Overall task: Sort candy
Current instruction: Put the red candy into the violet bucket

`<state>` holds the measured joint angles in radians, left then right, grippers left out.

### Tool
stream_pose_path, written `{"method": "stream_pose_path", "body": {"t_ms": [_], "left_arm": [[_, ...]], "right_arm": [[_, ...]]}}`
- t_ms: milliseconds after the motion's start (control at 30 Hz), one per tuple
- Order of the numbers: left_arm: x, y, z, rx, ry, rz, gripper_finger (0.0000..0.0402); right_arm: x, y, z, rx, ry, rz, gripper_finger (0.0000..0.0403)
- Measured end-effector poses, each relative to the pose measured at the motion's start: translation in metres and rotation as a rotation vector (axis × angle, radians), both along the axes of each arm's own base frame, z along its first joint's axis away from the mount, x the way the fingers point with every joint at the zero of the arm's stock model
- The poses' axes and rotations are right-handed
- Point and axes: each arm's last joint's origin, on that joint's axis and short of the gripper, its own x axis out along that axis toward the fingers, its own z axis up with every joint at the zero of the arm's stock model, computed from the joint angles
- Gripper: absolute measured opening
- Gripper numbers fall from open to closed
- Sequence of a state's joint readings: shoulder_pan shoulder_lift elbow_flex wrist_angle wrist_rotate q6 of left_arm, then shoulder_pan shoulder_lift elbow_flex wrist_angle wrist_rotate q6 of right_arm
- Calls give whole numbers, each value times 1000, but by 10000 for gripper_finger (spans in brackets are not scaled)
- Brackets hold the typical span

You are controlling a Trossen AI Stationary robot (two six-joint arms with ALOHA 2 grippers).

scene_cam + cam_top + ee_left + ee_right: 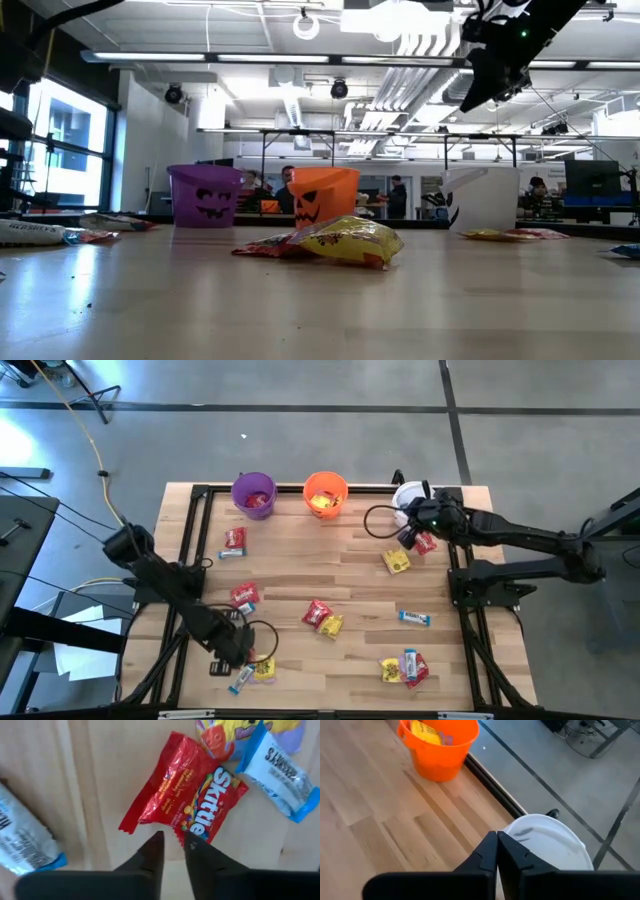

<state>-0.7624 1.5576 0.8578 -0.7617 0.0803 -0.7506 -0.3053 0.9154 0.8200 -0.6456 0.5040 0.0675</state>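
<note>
The left gripper [173, 839] sits low over the table's 7 o'clock corner, its fingers [152, 851] slightly apart with a narrow gap, tips right at the edge of a red packet [185, 800] without clamping it; just beyond that packet lie a yellow packet [240, 732] and a blue-and-white bar [280, 767], and another bar [22, 837] lies to the other side; in the high view this cluster [255, 668] shows beside the left arm [165, 585]. The right gripper [497, 839] has its fingers together and empty, hanging over the rim of the white bucket [545, 842] at the table's 1 o'clock corner; the right arm [520, 540] reaches in from 3 o'clock. The orange bucket [325, 493] stands at 12 o'clock with yellow candy inside, and the purple bucket [254, 494] stands at 11 o'clock with red candy in it. Loose candy is spread over the table [300, 550]: a red and blue pair [234, 541] at 10 o'clock, a red and a yellow packet [397, 562] near the white bucket, a red and blue pair [244, 596] left of centre, a red and yellow pair [323, 619] near centre, a bar [413, 618] at 4 o'clock, and a mixed pile [403, 667] at 5 o'clock.
</note>
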Motion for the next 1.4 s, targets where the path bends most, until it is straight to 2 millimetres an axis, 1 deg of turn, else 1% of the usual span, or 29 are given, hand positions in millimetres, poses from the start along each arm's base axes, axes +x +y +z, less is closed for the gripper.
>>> {"method": "stream_pose_path", "body": {"t_ms": [133,267,333,433,533,600,900,933,1067,1167,1300,1400], "left_arm": [[8,-4,-4,11,6,26,121],[13,-1,-9,36,22,64,164],[13,1,-12,52,39,72,174],[16,4,-14,58,48,83,175],[16,5,-14,60,49,82,161],[16,5,-14,60,47,72,142],[15,6,-13,66,51,13,16],[15,6,-13,66,50,4,8],[15,7,-13,80,49,-31,6],[16,9,-7,153,36,-53,1],[28,15,8,249,-41,-27,0],[42,27,21,306,-153,24,0]], "right_arm": [[2,6,0,6,-5,28,1],[4,11,0,12,-12,54,1],[5,14,0,15,-15,65,1],[6,17,0,15,-16,85,0],[7,20,0,10,-15,95,0],[7,21,0,3,-16,90,0],[7,25,0,3,-28,81,0],[7,25,0,4,-28,81,0],[7,25,0,13,-36,70,0],[7,25,0,18,-39,66,0],[7,25,0,18,-38,67,0],[7,25,0,14,-37,70,0]]}}
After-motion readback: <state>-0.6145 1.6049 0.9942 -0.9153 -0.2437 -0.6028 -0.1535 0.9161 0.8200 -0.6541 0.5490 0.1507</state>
